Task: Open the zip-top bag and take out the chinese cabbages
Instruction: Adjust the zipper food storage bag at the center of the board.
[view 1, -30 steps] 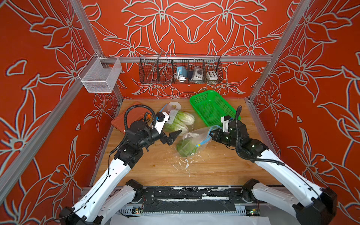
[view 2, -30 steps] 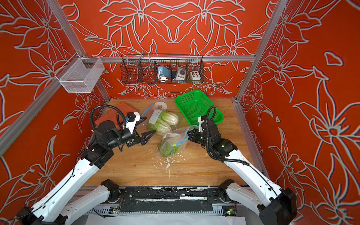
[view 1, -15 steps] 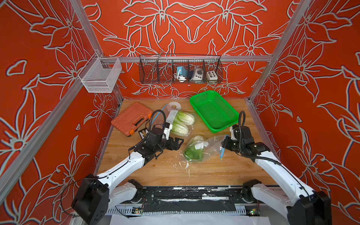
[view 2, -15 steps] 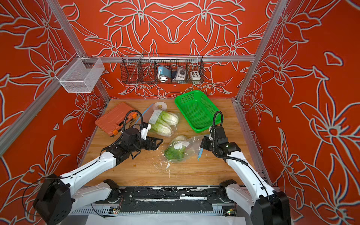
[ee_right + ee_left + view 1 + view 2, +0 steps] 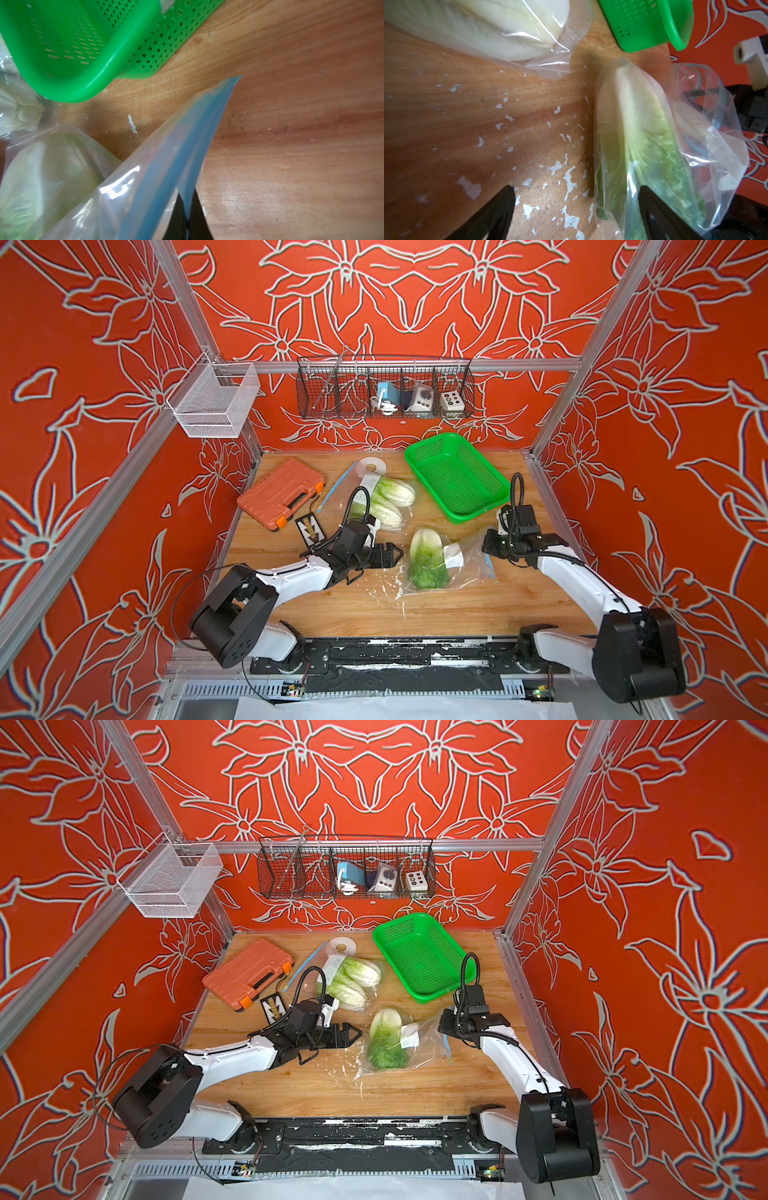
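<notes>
An orange case [image 5: 282, 493] lies at the left of the table [image 5: 415, 614], with a small card [image 5: 309, 531] just beside its near corner. Right of the card the left gripper [image 5: 399, 555] sits low over the wood, its jaws spread wide and holding nothing. In the left wrist view one finger [image 5: 492, 216] is over bare, flecked wood. The other [image 5: 660, 214] is at the leafy end of the front bag [image 5: 695, 128]; whether it touches the plastic cannot be told.

Behind the left gripper the rear bag [image 5: 345, 489] lies flat with two cabbages [image 5: 397, 492] side by side inside it. A tape roll [image 5: 372, 465] sits at the rear bag's far end.

Just right of the left gripper, in both top views, the front bag holds one cabbage [image 5: 426, 560]. Its white base points toward the back wall and its green leaves toward the front edge. The cabbage is wholly under the plastic.

Farther right a green basket [image 5: 457, 481] stands at the back of the table, near the front bag but apart from it. The right gripper [image 5: 487, 547] is clamped on the front bag's blue zip strip [image 5: 187, 145], and the strip stands off the wood there.
</notes>
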Robot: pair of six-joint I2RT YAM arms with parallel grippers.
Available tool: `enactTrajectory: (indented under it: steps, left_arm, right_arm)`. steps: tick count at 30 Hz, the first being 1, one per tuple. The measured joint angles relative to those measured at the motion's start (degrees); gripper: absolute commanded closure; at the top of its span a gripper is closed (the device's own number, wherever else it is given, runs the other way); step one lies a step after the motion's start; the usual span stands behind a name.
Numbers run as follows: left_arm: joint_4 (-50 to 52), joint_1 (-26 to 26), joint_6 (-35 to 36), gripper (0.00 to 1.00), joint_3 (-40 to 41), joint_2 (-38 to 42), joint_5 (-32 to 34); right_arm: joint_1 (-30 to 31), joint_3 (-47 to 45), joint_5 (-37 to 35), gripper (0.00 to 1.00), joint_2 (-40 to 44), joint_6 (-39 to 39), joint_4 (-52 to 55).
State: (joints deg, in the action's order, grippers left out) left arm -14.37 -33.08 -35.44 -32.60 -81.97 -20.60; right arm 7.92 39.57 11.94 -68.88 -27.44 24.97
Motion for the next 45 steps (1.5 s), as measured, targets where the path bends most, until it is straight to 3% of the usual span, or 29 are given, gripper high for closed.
enactTrajectory:
  steps: [6,12,16,24,29,32,34,45]
  left_arm:
    - [-2.67,-1.18,-0.94,0.11,-0.04,-3.17,-4.87]
    - [-4.22,-1.42,-1.92,0.07,-0.07,-2.12,-5.16]
    - [-4.98,-1.42,-1.88,0.12,-0.07,-1.07,-5.14]
    - [-5.55,-1.38,-2.29,0.42,-1.01,-5.4,-6.73]
    - [-5.46,-0.37,-2.29,0.79,-1.84,-5.38,-6.12]
    - [-5.86,0.96,-2.32,0.97,-1.31,-4.98,-5.9]
    - [-6.1,1.62,-1.99,1.0,-0.9,-4.85,-5.75]
    - [-6.97,1.66,-2.75,1.0,0.72,-4.76,-4.92]
  right_arm:
    - [-0.2,-1.97,2.84,1.0,-1.14,-0.15,-3.39]
    - [1.25,-5.73,4.83,1.0,-1.29,-1.64,-7.19]
    - [4.07,-6.01,5.38,1.0,-2.86,-3.3,-10.19]
    - [7.78,-5.99,5.97,1.0,-5.62,-4.68,-14.01]
    - [7.85,-5.9,4.74,1.0,-3.93,-4.31,-12.96]
    - [7.85,-5.9,3.72,0.88,-0.92,-4.13,-11.43]
    - [7.8,-5.9,3.19,0.78,1.84,-4.04,-10.27]
    - [6.43,-6.25,5.73,0.53,15.37,-2.91,-1.9]
